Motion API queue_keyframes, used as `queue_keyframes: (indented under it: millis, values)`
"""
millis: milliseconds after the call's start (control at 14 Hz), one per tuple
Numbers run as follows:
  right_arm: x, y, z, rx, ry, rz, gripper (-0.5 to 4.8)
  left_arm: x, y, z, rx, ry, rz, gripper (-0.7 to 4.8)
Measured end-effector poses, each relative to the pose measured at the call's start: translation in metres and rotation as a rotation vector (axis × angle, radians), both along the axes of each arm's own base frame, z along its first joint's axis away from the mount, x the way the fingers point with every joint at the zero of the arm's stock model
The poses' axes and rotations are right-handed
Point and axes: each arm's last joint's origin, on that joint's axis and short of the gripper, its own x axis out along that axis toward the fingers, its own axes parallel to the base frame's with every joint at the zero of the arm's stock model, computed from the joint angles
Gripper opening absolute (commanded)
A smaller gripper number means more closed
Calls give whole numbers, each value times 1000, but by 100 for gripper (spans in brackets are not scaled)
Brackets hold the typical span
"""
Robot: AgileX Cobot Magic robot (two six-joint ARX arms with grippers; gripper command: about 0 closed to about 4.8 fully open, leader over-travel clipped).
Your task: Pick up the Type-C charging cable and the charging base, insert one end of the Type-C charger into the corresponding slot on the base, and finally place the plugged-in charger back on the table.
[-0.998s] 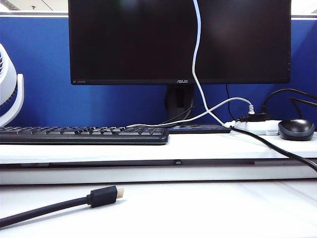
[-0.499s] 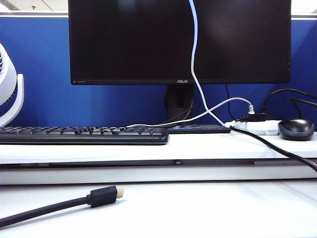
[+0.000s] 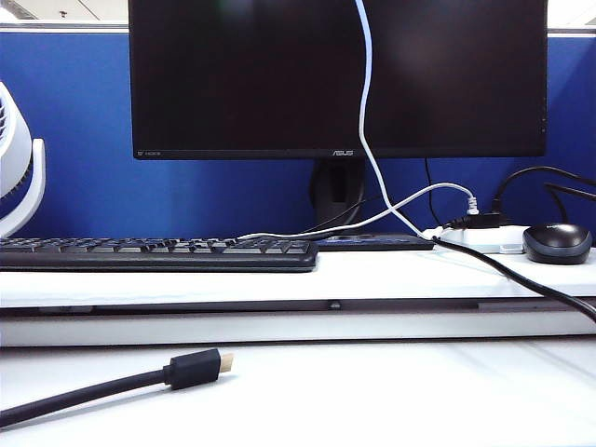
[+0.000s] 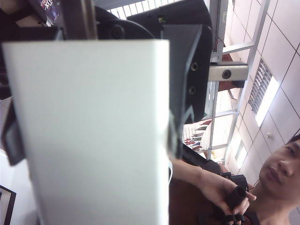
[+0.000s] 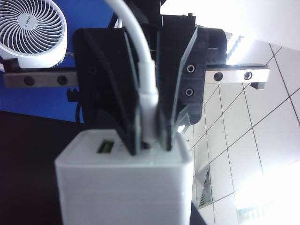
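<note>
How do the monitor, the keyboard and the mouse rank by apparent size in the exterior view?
1. Monitor, largest.
2. Keyboard, cut off at the picture's left edge.
3. Mouse, smallest.
All three sit about equally far back, so nearness hardly affects the order.

Office desk: monitor, keyboard

1. A black ASUS monitor stands at the far middle.
2. A black keyboard lies on the ledge, left.
3. A dark mouse sits far right, beside a white power strip.
4. A white fan stands far left.
5. A black gold-tipped plug lies near left.
</note>
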Motion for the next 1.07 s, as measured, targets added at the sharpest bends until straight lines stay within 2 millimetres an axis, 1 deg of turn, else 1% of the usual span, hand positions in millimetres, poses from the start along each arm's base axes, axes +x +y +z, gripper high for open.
queue_keyframes:
  millis: [285,713,855,926,1069]
  values:
    - [-6,3,-1,-6,3,9,-1,1,-1,-1,10,7,-22,-6]
    - [-7,4,0,-4,2,7,-1,1,0,-1,9,5,-23,-1]
    - [-7,4,0,-4,2,6,-1,0,0,-1,10,5,-28,95]
    - [-7,4,0,-4,2,0,-1,0,0,-1,10,5,-29,190]
    - [-7,4,1,1,-8,-13,-1,2,1,-2,13,11,-19,268]
